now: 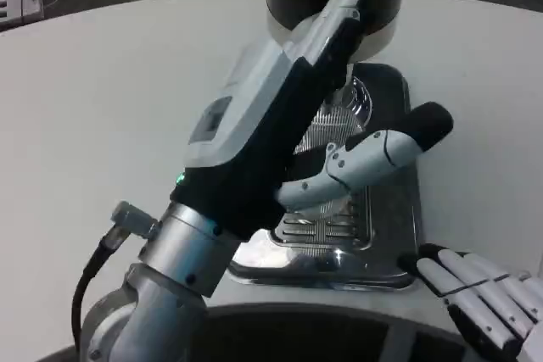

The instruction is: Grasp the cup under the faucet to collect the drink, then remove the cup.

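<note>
Left fingers (339,19): stretched up toward the dispenser's dark body, tips against or just in front of it, honestly can't tell if they're grasping anything.

Left thumb (386,150): sticking out to the side over the tray, black tip, touching nothing I can see.

Left hand (280,116): raised over the drip tray, blocking most of my view.

Cup: clear, under the faucet, showing between my left fingers and thumb.

Right hand (484,294): resting low on the table, fingers straight and slightly apart, holding nothing, just beside the tray's front corner.

Drip tray (339,252): shiny metal, slotted grate.

Dispenser (390,6): dark cylinder behind the tray.

Table (102,99): white.
</note>
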`<action>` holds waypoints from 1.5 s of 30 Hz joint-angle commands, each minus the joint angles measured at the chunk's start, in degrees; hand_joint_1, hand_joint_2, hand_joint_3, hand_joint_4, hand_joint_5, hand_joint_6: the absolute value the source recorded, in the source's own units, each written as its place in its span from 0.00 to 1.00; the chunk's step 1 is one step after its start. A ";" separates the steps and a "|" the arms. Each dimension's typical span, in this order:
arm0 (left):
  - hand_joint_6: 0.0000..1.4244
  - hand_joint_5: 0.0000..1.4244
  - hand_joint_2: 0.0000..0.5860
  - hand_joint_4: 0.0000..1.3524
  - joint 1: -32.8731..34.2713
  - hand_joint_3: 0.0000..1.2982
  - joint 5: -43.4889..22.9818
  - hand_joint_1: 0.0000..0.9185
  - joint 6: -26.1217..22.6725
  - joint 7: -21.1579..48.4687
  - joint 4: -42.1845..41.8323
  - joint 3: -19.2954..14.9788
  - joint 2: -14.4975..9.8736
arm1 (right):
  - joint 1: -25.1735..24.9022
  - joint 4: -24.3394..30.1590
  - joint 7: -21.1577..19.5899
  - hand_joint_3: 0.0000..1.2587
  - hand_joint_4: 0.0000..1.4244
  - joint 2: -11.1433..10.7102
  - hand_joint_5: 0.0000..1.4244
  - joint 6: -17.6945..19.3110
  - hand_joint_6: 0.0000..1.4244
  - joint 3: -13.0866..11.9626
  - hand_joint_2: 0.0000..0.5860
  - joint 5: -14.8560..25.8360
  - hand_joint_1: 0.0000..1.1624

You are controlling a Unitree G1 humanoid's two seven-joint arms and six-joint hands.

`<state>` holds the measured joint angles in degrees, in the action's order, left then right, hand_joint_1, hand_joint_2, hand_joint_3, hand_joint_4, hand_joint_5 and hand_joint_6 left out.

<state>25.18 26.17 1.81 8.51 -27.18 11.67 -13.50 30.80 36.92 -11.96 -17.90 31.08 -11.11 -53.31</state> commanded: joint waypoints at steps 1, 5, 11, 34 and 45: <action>0.04 0.10 0.27 0.00 -1.30 0.00 4.21 0.00 -0.24 3.04 -1.88 1.01 -2.90 | 0.40 0.81 -0.12 0.12 0.09 0.77 0.13 -0.57 0.20 0.06 0.95 1.21 0.34; 0.04 0.10 0.27 0.00 -1.62 0.00 8.51 0.00 0.23 4.39 -3.66 1.62 -4.70 | 0.14 0.84 0.20 0.12 0.09 1.11 0.13 -0.94 0.21 0.74 0.95 1.36 0.34; 0.04 0.10 0.27 0.00 -3.06 0.00 11.24 0.00 0.36 5.48 -5.17 2.23 -5.52 | -0.10 0.80 0.92 0.12 0.09 1.87 0.13 -1.85 0.22 1.99 0.95 1.95 0.34; 0.03 0.09 0.27 0.00 -4.76 0.01 10.82 0.00 1.10 5.56 -5.73 -0.18 -6.53 | -14.99 -4.84 11.25 0.06 0.07 5.95 0.13 -18.03 0.24 8.87 0.56 16.30 0.38; 0.03 0.09 0.27 0.00 -4.27 0.02 11.41 0.00 0.48 6.67 -6.37 0.16 -6.31 | -21.92 -9.21 10.76 0.04 0.07 6.39 0.11 -20.17 0.23 10.84 0.47 18.98 0.44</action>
<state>21.98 36.72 3.00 13.17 -33.77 11.44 -19.19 10.36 28.81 -1.05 -11.79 11.15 -0.98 -35.54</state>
